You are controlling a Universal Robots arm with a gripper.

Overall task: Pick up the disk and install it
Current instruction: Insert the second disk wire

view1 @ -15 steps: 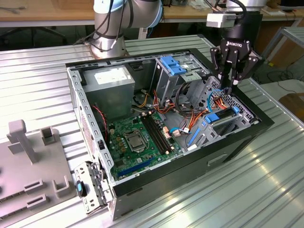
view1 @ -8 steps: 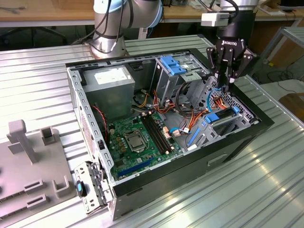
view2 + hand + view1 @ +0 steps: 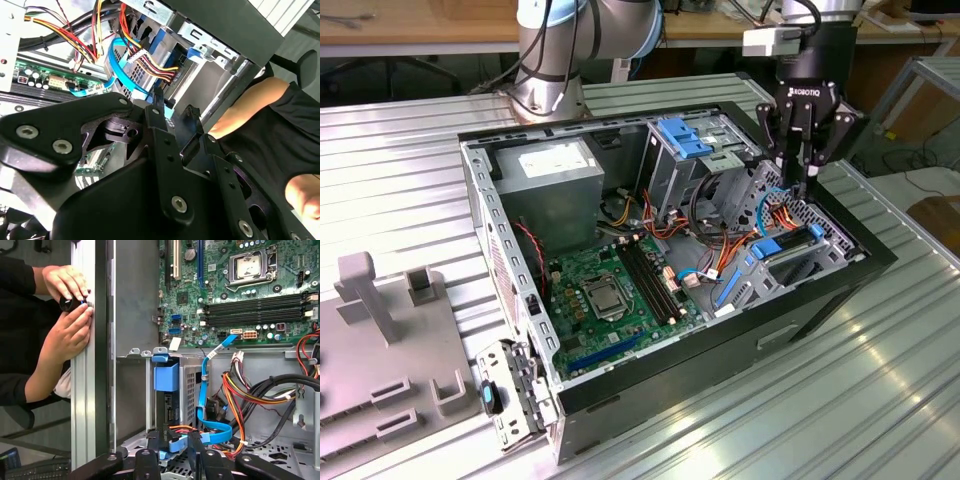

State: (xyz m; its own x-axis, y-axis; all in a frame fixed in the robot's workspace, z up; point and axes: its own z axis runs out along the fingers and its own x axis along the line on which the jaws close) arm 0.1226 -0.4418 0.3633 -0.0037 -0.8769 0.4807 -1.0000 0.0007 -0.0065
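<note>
cables are your main hazard here: the bundle of red, orange and yellow wires (image 3: 782, 213) and the flat blue ribbon cable (image 3: 202, 390) loop right beside the black robot hand (image 3: 808, 178), so any sideways drift could, i judge, snag a loop or tug a connector loose. watch too the person's hands (image 3: 70, 305) holding a small black object at the silver metal table's edge beside the black metal computer case (image 3: 720, 350) in the first wrist view; they sit close to where you're working.

your disk, a dark flat drive with bright blue plastic side rails (image 3: 788, 247), lies in the bay at the case's end toward the exterior view's right, with its blue rail end (image 3: 166, 377) facing the first wrist camera. from how it lies, it looks seated or nearly so, though i can't confirm that it has latched.

your arm comes down steeply from above, and the hand hangs just over the disk's bay, pointing into the case. its fingers (image 3: 800, 150) sit close together around nothing i can make out; whether they are fully closed, i cannot tell.
</note>
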